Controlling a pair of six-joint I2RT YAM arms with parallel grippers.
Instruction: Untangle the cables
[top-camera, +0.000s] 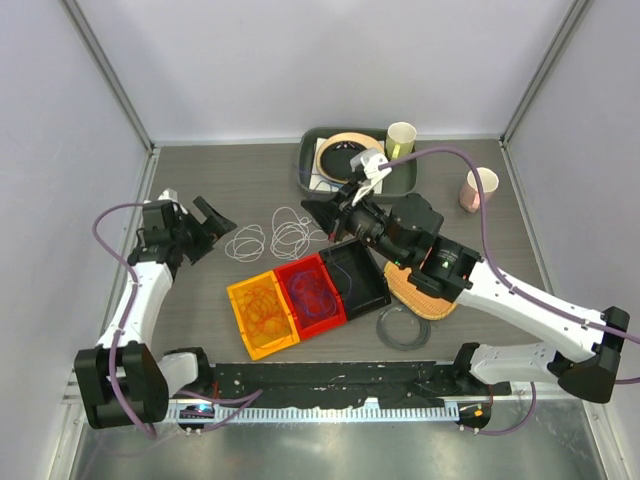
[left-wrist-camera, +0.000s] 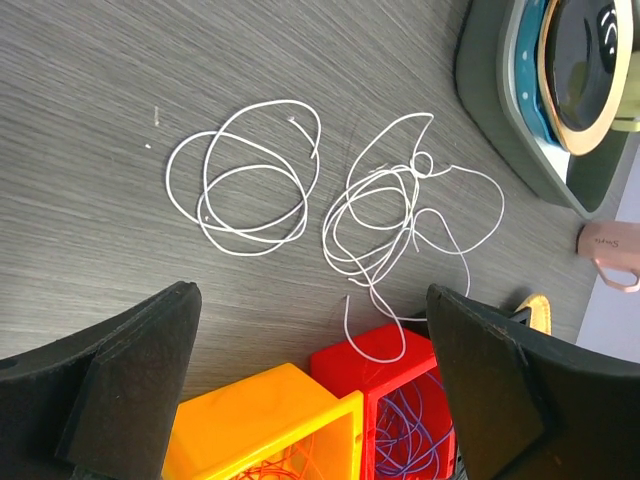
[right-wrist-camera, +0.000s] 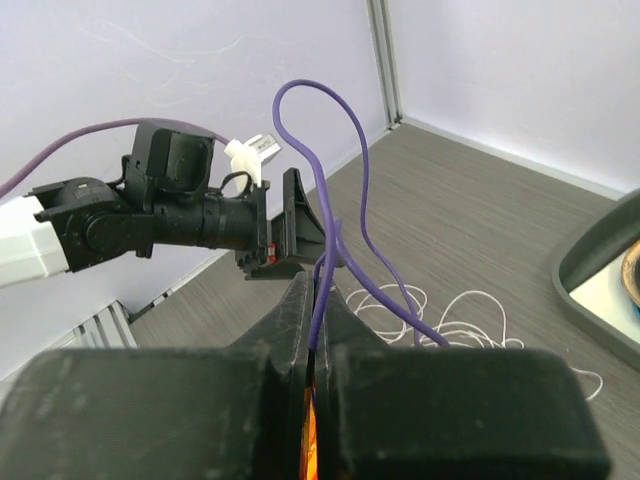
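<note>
Two loose coils of white cables (top-camera: 272, 238) lie on the table; the left wrist view shows a rounder left coil (left-wrist-camera: 250, 180) and a more tangled right coil (left-wrist-camera: 390, 210). An orange bin (top-camera: 262, 315) holds orange-red cables, and a red bin (top-camera: 312, 290) holds purple-blue cables (left-wrist-camera: 415, 430). My left gripper (left-wrist-camera: 312, 295) hangs open to the left of the white coils, with nothing between its fingers. My right gripper (right-wrist-camera: 316, 285) is shut on a thin purple cable (right-wrist-camera: 322, 150), which loops upward and trails down to the table. From above, this gripper (top-camera: 318, 213) sits beside the right white coil.
A black bin (top-camera: 355, 275) adjoins the red one. A dark green tray (top-camera: 305, 165) at the back holds a round, wood-rimmed black dish. Also here: a pale cup (top-camera: 400, 138), a pink cup (top-camera: 478, 188), a woven mat (top-camera: 420, 300) and a clear ring (top-camera: 403, 328).
</note>
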